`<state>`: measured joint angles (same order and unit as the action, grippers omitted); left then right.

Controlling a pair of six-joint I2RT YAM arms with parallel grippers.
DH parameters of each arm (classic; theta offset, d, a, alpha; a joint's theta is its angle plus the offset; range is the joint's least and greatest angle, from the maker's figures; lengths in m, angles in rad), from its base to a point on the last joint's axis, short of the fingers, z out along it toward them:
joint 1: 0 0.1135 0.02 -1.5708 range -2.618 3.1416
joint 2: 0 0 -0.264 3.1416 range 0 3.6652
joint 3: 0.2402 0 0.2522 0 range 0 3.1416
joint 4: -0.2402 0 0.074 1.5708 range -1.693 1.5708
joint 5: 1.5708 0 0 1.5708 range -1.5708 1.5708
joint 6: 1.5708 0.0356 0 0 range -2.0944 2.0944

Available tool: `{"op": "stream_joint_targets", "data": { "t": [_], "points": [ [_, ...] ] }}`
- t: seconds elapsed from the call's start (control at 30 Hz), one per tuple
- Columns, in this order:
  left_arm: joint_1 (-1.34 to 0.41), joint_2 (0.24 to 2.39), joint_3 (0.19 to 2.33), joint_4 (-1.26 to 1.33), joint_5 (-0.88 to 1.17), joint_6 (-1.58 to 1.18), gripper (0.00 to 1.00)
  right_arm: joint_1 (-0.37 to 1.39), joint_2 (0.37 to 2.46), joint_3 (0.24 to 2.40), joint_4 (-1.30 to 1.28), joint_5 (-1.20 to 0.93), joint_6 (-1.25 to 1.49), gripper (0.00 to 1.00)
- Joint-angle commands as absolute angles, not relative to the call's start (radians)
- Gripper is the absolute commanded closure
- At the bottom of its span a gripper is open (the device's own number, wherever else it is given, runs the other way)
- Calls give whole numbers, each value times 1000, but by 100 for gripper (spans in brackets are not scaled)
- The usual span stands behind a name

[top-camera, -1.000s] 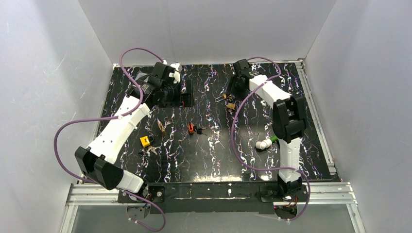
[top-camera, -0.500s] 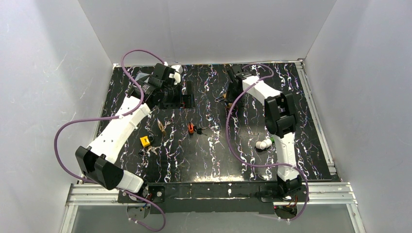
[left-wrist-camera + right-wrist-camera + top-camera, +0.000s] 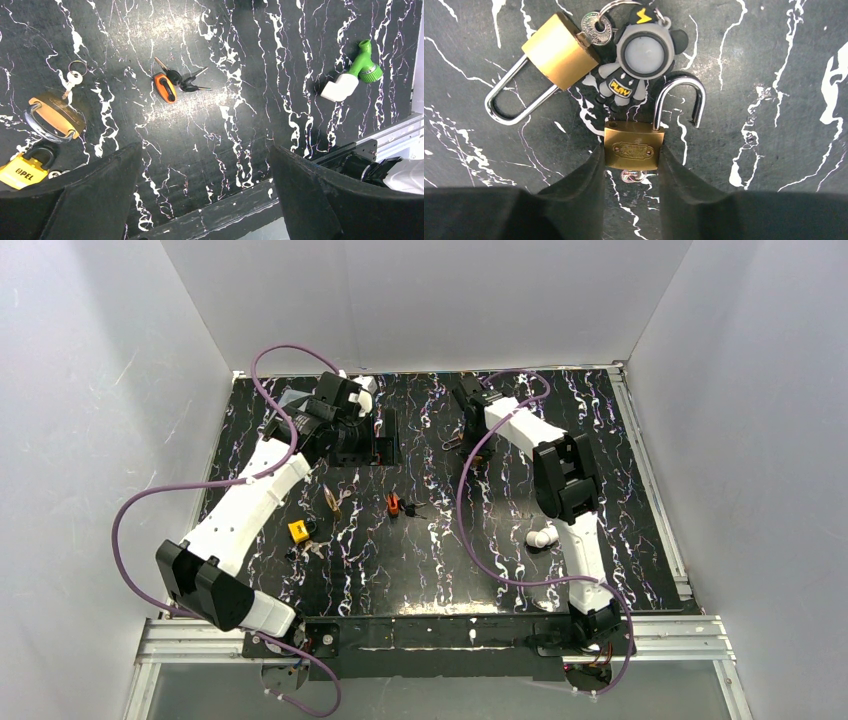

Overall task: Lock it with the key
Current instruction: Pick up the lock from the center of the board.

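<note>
Right claw (image 3: 631, 152) clamped on body of brass padlock (image 3: 634, 144), fingers (image 3: 589, 185) touching both sides. Padlock lies on black marbled surface (image 3: 769, 100), far middle part. Shackle (image 3: 680, 97) open. Key (image 3: 631, 176) head shows at bottom of body. Second padlock (image 3: 559, 50) and figure keychain (image 3: 641, 55) just beside. Left claw (image 3: 205, 200) spread wide, holds nothing, above surface at far left.
</note>
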<state>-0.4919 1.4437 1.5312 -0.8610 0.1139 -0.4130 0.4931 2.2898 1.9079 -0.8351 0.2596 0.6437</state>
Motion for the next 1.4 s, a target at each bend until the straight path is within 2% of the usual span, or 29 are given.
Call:
{"op": "stream_joint_targets", "data": {
  "t": [0.0, 0.07, 0.1, 0.23, 0.37, 0.77, 0.97, 1.13, 1.37],
  "points": [
    [-484, 1428, 1529, -871, 128, -417, 2, 493, 2297, 1895, -861, 255, 623, 83],
    [-483, 1434, 1533, -871, 128, -416, 2, 493, 2272, 1880, -858, 249, 608, 96],
    [-483, 1437, 1538, -871, 128, -413, 2, 493, 2249, 1867, -853, 241, 599, 99],
    [-483, 1444, 1559, -858, 152, -392, 2, 493, 2122, 1771, -808, 194, 558, 99],
    [-483, 1450, 1578, -826, 205, -359, 2, 491, 1953, 1667, -755, 41, 509, 99],
    [-483, 1482, 1741, -778, 502, -141, 14, 489, 1527, 1414, -593, -833, 413, 99],
    [-480, 1442, 1798, -781, 740, -34, 14, 491, 1360, 1284, -344, -1143, 559, 99],
    [-481, 1422, 1822, -773, 1005, -12, 19, 491, 1229, 1170, 38, -1305, 822, 99],
    [-480, 1347, 1725, -574, 1210, -137, 27, 506, 1164, 1188, 128, -1360, 887, 99]
  ]
}}
